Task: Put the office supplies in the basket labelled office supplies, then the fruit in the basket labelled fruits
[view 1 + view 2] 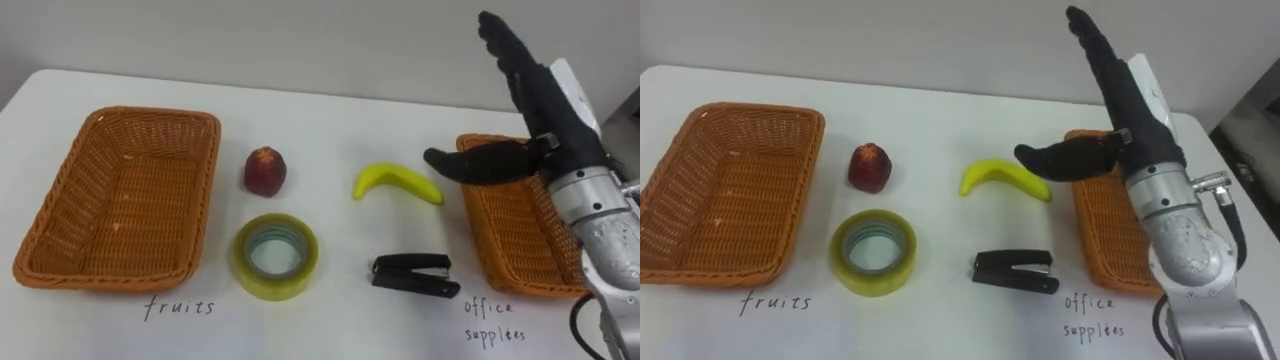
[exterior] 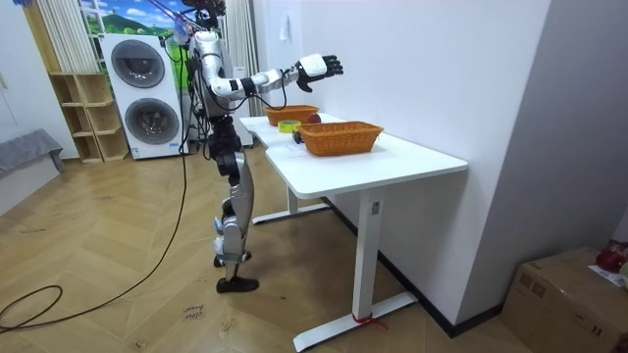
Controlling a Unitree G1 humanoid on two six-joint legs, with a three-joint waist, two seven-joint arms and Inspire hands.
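- White worktop (image 1: pixel 330 120) against a pale wall; in the room view, set on a wooden floor, with two stacked washing machines (image 2: pixel 145 96) behind the robot and a cardboard box (image 2: pixel 564 294) at the room view's lower right.
- Standing upright at the worktop's long near edge, right arm stretched out over it.
- Left basket (image 1: pixel 130 210), wicker, near the worktop's left edge, nothing inside; handwritten label (image 1: pixel 180 307) on the worktop just in front of it.
- Right basket (image 1: pixel 510 240), wicker, near the right edge, partly covered by the forearm; nothing to be seen in the visible part; handwritten label (image 1: pixel 490 320) in front of it too.
- Between the baskets, four things lying apart from one another:
  - red apple (image 1: pixel 265 170) just beside the left basket's far right corner;
  - yellow banana (image 1: pixel 395 181) further right, level with the apple, near the right basket's far left corner;
  - roll of clear tape (image 1: pixel 242 258) lying flat, nearer the front edge, below the apple;
  - black stapler (image 1: pixel 415 274) nearer the front edge, below the banana, close to the right basket.
- Right hand (image 1: pixel 545 110) raised above the right basket's far left corner, wide: fingers straight and pointing away towards the wall, thumb spread out sideways towards the banana's right end, holding nothing and touching nothing.
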